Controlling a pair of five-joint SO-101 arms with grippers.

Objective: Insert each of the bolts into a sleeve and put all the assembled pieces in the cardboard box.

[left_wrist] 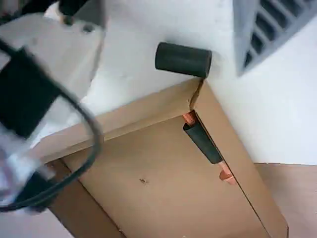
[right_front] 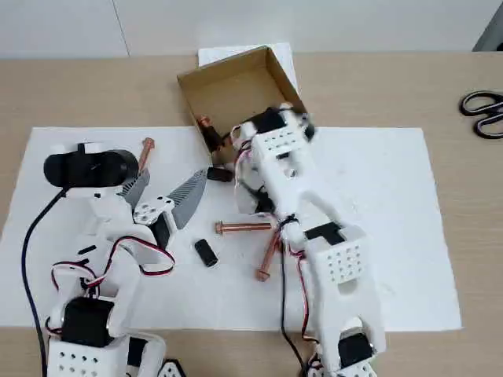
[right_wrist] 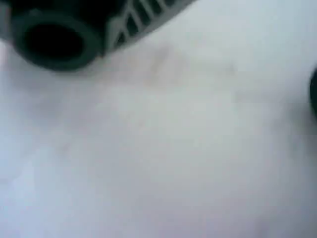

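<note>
Left gripper (right_front: 169, 188), spread and empty, is parked aside, seemingly yielding the open brown cardboard box (right_front: 236, 86) to right gripper (right_front: 216, 149), grip state indeterminable.

I see the cardboard box (right_front: 224, 67) far back at mid-table (right_front: 78, 86), its near part on the paper sheet (right_front: 393, 236). Inside it, an assembled piece (left_wrist: 203, 144) lies along one wall. A sleeve (right_front: 220, 174) lies just outside the box's near corner. Left of the box lies a lone bolt (right_front: 147, 151). Mid-sheet lies a second bolt (right_front: 244, 228). A third bolt (right_front: 269, 255) slants toward me from beside its right end, and a second sleeve (right_front: 206, 253) is near its left end. Scissors (right_front: 481, 110) lie far right, off the sheet.
</note>
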